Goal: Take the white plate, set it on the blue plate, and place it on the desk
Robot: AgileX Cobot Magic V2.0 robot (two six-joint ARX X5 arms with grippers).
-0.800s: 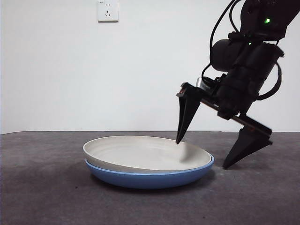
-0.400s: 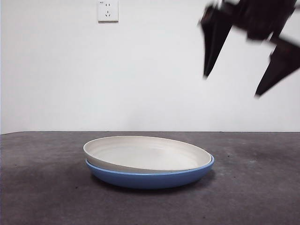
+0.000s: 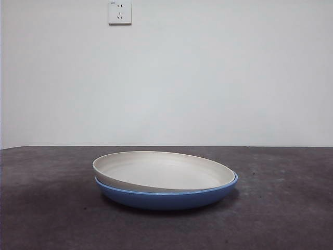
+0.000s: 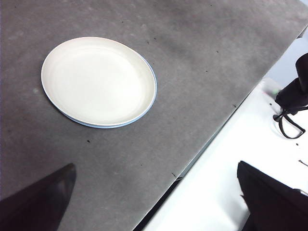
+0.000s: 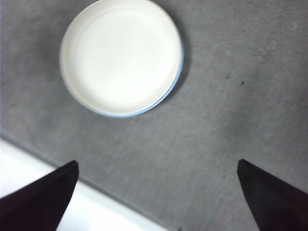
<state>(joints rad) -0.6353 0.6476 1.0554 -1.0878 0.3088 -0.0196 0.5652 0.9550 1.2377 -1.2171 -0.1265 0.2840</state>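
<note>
Front view shows the white plate (image 3: 162, 171) nested in the blue plate (image 3: 166, 197) on the desk (image 3: 47, 219), sitting slightly askew, so a blue crescent shows along one edge. No arm is near the plates. Both wrist views look down from well above; the left gripper (image 4: 159, 199) and right gripper (image 5: 159, 195) hang with jaws wide apart, empty, apparently because stacking is done.

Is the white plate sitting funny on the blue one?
A little. The white plate sits inside the blue plate slightly tilted and off-centre: its left rim rides higher and overhangs, while blue rim peeks out on the right. Nothing is cracked or spilled.
</note>
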